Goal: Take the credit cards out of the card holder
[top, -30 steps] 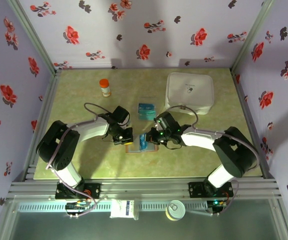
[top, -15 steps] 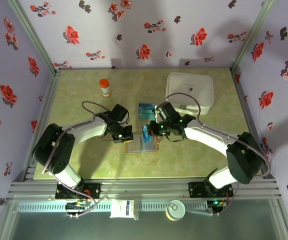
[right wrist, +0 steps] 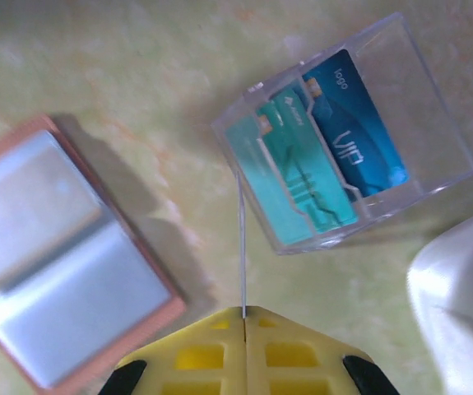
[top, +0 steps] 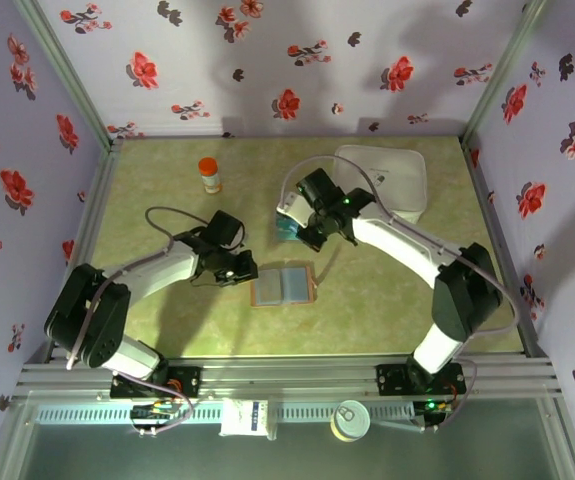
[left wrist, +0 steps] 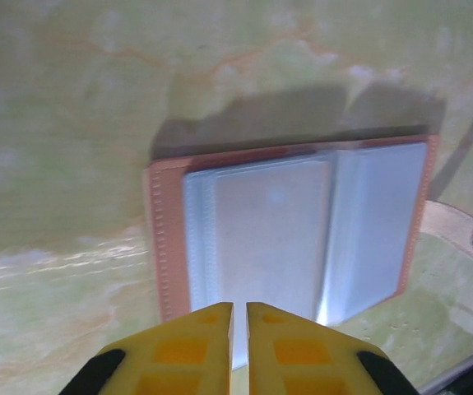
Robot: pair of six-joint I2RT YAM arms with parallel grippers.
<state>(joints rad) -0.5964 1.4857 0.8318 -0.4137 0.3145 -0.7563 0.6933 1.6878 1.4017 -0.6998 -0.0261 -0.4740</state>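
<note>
Transfer step: right gripper (right wrist: 244, 313) clenched on teal plastic credit card (right wrist: 243, 239).
Next: drop into clear tray (right wrist: 433, 99), 12 o'clock of brown bifold card holder (top: 283, 285); left gripper (left wrist: 239, 306) closed, empty.

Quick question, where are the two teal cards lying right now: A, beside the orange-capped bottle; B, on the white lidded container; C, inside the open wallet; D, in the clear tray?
D: the right wrist view shows both teal cards side by side inside the clear tray, the card holder lying open beside it, and the right end effector pinching a third card edge-on.
</note>
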